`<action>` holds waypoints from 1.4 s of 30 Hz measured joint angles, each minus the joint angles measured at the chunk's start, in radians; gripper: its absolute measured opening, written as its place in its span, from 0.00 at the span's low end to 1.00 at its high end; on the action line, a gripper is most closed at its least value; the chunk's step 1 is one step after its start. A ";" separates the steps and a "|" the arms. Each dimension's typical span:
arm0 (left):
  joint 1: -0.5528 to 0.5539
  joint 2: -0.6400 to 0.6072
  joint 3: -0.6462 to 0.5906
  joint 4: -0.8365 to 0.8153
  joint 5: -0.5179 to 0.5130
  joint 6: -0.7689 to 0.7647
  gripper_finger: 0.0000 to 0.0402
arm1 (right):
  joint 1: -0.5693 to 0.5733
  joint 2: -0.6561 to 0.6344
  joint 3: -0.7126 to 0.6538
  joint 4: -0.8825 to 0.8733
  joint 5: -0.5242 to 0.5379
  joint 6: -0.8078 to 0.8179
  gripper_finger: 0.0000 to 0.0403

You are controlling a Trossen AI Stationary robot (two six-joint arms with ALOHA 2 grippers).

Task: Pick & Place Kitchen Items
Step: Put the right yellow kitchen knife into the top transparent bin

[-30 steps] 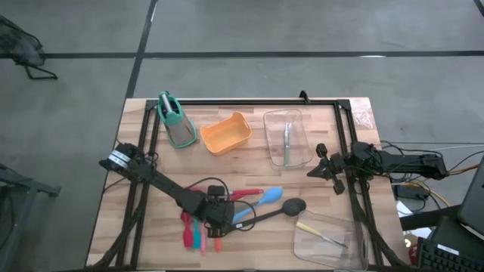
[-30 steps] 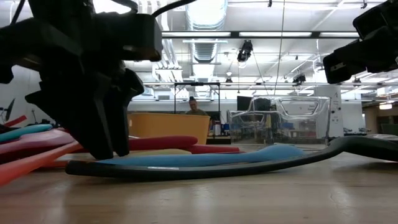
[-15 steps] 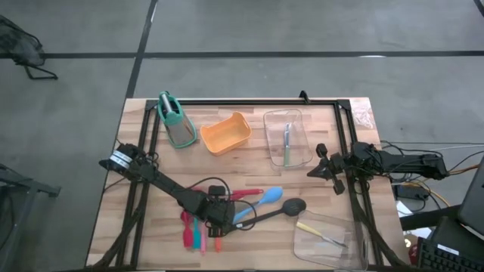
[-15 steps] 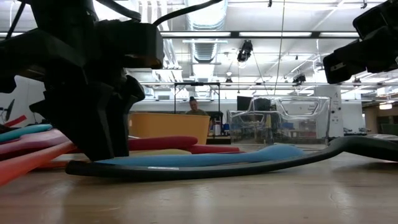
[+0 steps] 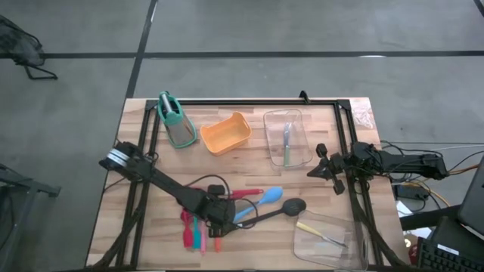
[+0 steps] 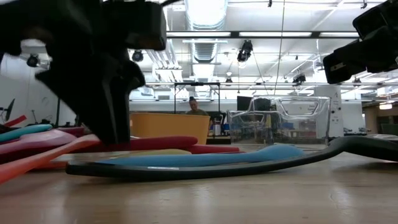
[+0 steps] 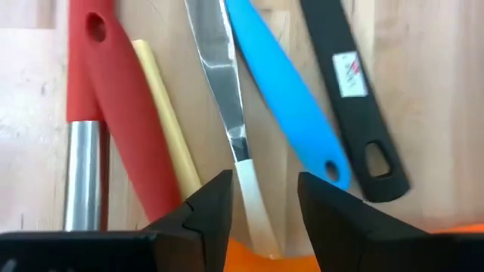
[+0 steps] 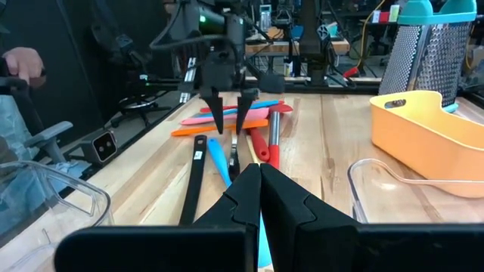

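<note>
Several kitchen items lie side by side near the table's front edge: a red utensil, a blue spoon, a black ladle and pink, teal and orange ones. My left gripper hangs just above them, pointing steeply down and open. Its fingers stand on either side of the white handle of a metal-bladed spatula, without visibly touching it. An orange utensil shows under the handle's end. My right gripper waits shut and level at the table's right side.
An orange tub and a grey grater with teal handle stand at the back. A clear tray with a slim utensil is beside them. Another clear tray with a yellow piece is at the front right. A person's hand shows beyond the table.
My left gripper has risen a little, straight up from the utensils. The utensils lie where they were.
</note>
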 joint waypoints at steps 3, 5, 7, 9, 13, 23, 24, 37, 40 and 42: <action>0.000 -0.017 0.011 -0.021 0.011 -0.081 0.39 | 0.000 -0.001 0.000 0.000 0.000 0.001 0.02; -0.003 -0.033 0.012 -0.020 0.056 -0.167 0.39 | 0.000 -0.001 0.000 0.000 0.000 0.002 0.02; -0.005 -0.045 0.010 -0.027 0.120 -0.291 0.39 | 0.000 -0.001 0.000 0.000 0.000 0.000 0.02; -0.014 -0.051 0.009 -0.067 0.174 -0.441 0.39 | 0.000 -0.001 0.000 0.000 0.000 0.000 0.02; -0.048 -0.056 0.007 -0.135 0.237 -0.643 0.39 | 0.000 0.000 0.000 0.000 0.000 0.000 0.02; -0.064 -0.053 0.007 -0.101 0.154 -0.693 0.39 | 0.000 0.001 0.000 0.000 0.000 0.000 0.02; -0.064 -0.053 0.004 -0.091 0.151 -0.695 0.39 | 0.000 0.001 0.000 0.000 0.000 -0.001 0.02; -0.064 -0.049 -0.064 0.036 0.110 -0.767 0.39 | 0.000 0.001 0.000 0.000 0.000 -0.001 0.02; -0.064 -0.050 -0.074 0.036 0.111 -0.790 0.39 | 0.000 0.002 0.000 0.000 0.000 -0.001 0.02; -0.064 -0.051 -0.075 0.035 0.120 -0.800 0.39 | 0.000 0.004 0.000 0.000 0.000 -0.001 0.02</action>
